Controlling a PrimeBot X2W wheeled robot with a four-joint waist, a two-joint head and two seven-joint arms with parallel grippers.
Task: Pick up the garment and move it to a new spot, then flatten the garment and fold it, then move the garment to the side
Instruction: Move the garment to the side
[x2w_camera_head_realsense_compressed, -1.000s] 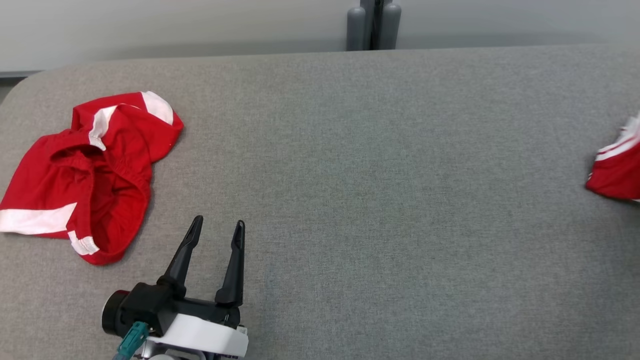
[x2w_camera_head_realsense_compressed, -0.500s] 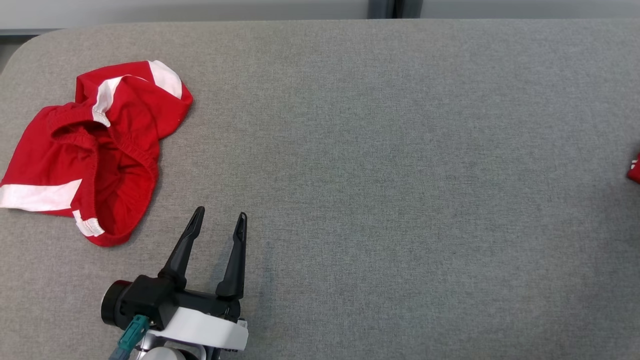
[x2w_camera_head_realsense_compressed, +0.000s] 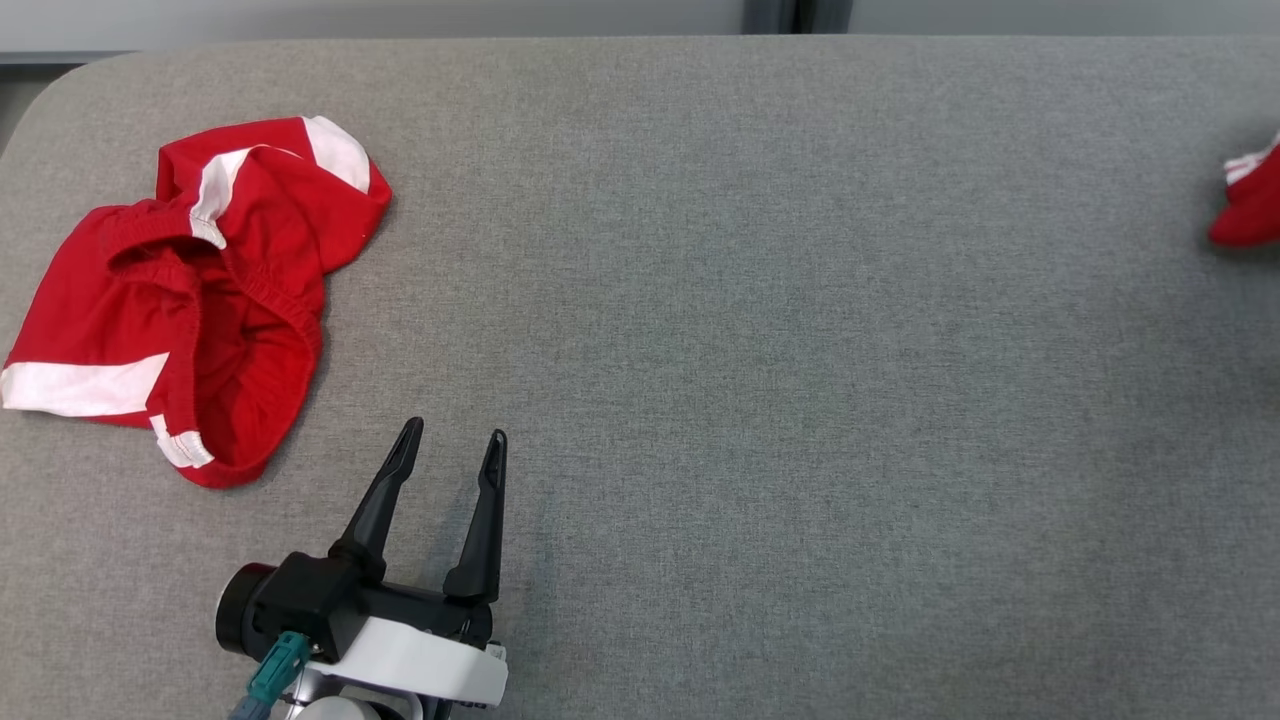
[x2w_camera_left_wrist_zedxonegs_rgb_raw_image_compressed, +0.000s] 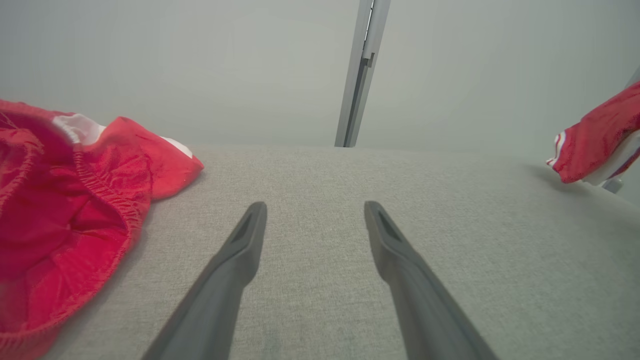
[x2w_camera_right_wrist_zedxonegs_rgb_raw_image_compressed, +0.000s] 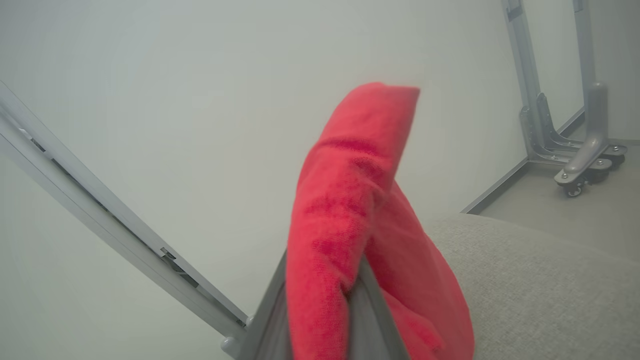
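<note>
A red garment with white trim (x2w_camera_head_realsense_compressed: 1250, 205) hangs at the far right edge of the head view, lifted off the grey padded table (x2w_camera_head_realsense_compressed: 750, 350). My right gripper (x2w_camera_right_wrist_zedxonegs_rgb_raw_image_compressed: 347, 285) is shut on this garment (x2w_camera_right_wrist_zedxonegs_rgb_raw_image_compressed: 350, 200), whose red cloth drapes over both fingers and hides their tips. The left wrist view catches it at the right (x2w_camera_left_wrist_zedxonegs_rgb_raw_image_compressed: 595, 135). My left gripper (x2w_camera_head_realsense_compressed: 453, 432) stands open and empty, low over the near left of the table. A second red garment with white bands (x2w_camera_head_realsense_compressed: 190, 300) (x2w_camera_left_wrist_zedxonegs_rgb_raw_image_compressed: 65, 210) lies crumpled to its left, apart from the fingers.
The table's rounded far-left corner (x2w_camera_head_realsense_compressed: 60, 85) is close behind the crumpled garment. A grey post (x2w_camera_head_realsense_compressed: 785, 15) stands behind the far edge. Past the table's right end, a wheeled stand base (x2w_camera_right_wrist_zedxonegs_rgb_raw_image_compressed: 585, 170) sits on the floor.
The head camera has tilted down, shifting the whole picture. The held garment at the right edge has moved up and away in the view. My left gripper stays open.
</note>
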